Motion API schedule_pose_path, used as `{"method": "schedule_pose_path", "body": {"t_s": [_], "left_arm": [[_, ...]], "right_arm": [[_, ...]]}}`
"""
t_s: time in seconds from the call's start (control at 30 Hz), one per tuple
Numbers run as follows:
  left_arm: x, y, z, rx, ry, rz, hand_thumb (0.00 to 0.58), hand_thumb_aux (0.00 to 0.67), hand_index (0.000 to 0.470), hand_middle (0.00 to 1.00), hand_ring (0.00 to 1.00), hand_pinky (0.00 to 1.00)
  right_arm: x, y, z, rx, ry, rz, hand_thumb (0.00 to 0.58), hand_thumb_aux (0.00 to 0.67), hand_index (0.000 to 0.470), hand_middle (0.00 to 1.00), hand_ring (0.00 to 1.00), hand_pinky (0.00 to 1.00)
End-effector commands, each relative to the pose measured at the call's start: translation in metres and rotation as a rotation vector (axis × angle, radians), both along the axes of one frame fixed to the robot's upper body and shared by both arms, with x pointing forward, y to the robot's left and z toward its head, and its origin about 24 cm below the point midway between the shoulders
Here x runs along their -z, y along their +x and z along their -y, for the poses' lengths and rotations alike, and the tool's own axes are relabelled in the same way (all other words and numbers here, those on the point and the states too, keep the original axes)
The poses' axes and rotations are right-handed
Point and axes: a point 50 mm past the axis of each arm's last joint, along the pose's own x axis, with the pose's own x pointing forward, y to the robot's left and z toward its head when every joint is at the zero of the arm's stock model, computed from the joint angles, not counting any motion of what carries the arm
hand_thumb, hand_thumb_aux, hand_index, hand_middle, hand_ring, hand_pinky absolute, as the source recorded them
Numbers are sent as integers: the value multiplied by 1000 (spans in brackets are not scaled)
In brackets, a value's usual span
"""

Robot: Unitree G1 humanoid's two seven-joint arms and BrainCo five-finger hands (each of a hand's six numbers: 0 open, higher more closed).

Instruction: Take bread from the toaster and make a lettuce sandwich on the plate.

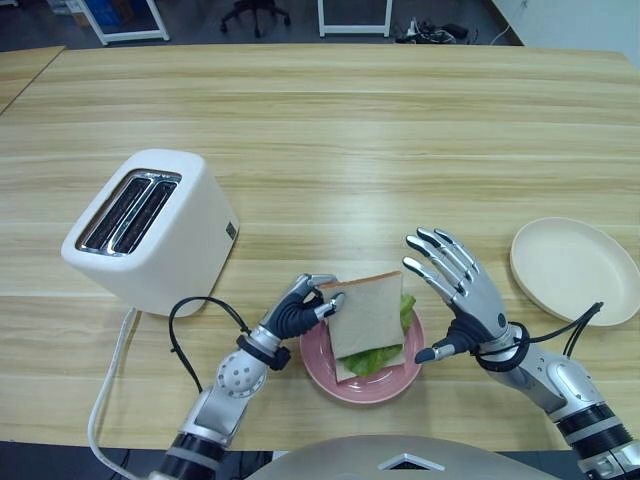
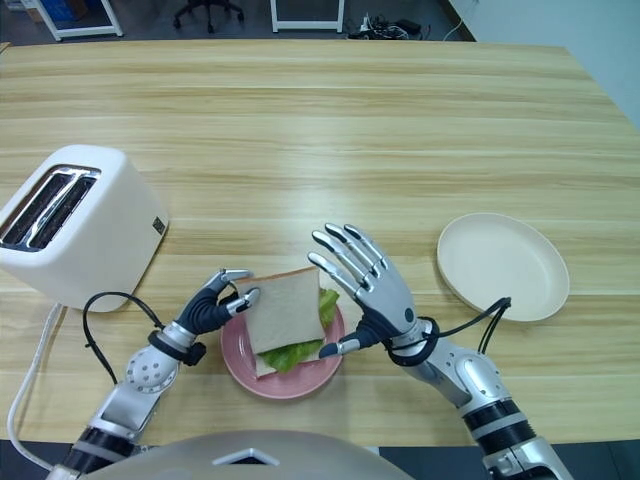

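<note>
Basically nearly done: left hand [image 1: 300,312] pinches the top bread [image 1: 365,312] over lettuce [image 1: 378,357] on the plate [image 1: 318,372], right hand [image 1: 470,295] splayed, empty.

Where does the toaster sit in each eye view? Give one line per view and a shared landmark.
Left eye view: toaster left of centre, well inside the frame.
Right eye view: toaster against the left edge, mid height.
Shared landmark: the pink plate with the sandwich, right of the toaster and nearer the robot.
</note>
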Motion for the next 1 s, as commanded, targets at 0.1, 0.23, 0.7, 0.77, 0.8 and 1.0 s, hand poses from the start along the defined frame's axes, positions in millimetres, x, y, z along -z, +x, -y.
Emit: {"method": "schedule_pose_path", "body": {"t_s": [0.1, 0.23, 0.7, 0.77, 0.8, 1.0], "left_arm": [[33, 0, -6, 27, 174, -33, 580, 670, 470, 1000, 1000, 1000], [38, -8, -5, 107, 203, -50, 580, 670, 470, 1000, 1000, 1000], [49, 0, -11, 94, 313, -39, 580, 670, 470, 1000, 1000, 1000], [50, 1, -11, 90, 348, -19, 580, 670, 470, 212, 212, 212], [51, 2, -11, 84, 375, 5, 580, 670, 470, 0, 0, 0], [25, 22, -14, -97, 497, 312, 0, 0, 0, 0, 0, 0]], "right_arm": [[6, -9, -2, -66, -49, -66, 0, 0, 0, 0, 0, 0], [17, -19, -6, -157, -118, -177, 0, 0, 0, 0, 0, 0], [73, -54, -4, -383, -583, -661, 0, 0, 0, 0, 0, 0], [80, -52, -2, -362, -639, -672, 0, 0, 0, 0, 0, 0], [81, -52, -1, -355, -662, -671, 0, 0, 0, 0, 0, 0], [92, -49, 1, -334, -790, -666, 0, 0, 0, 0, 0, 0]]}}
